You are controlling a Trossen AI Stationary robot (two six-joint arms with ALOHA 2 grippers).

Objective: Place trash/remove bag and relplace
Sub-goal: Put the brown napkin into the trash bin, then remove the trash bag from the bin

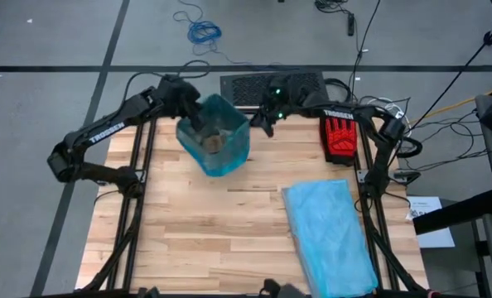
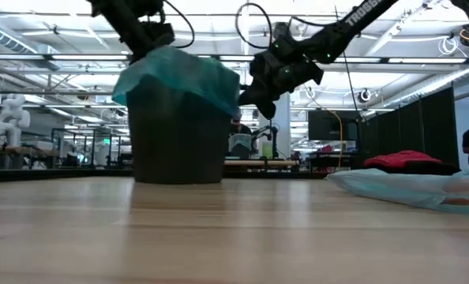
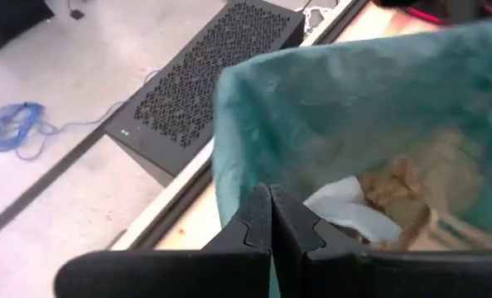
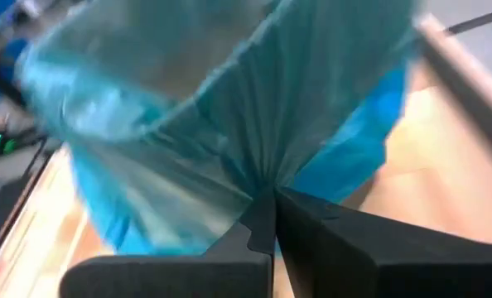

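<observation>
High view: I see the bag (image 1: 217,136) at upper centre, left gripper (image 1: 198,124) clamped on its left rim, right gripper (image 1: 265,122) on its right.
Low view: bag drapes over bin (image 2: 178,130).
Left wrist view: trash (image 3: 403,194) inside bag.
Right wrist view: fingers pinch gathered plastic.

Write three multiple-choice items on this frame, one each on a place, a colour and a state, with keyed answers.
1. Where does the red glove lie?
A. on the table's far right side
B. inside the bin
C. on the pale blue bag

2. What colour is the liner in the bin?
A. black
B. teal-green
C. yellow

3. How does the left claw stand?
A. wide open above the table
B. shut on the liner's rim
C. shut on the glove

Answers:
1 A: the high view shows it beside the right arm, apart from the pale blue bag.
2 B: the low view shows teal plastic draped over the dark bin.
3 B: the left wrist view shows the fingers pressed together at the rim; the right claw likewise pinches gathered liner.
</observation>
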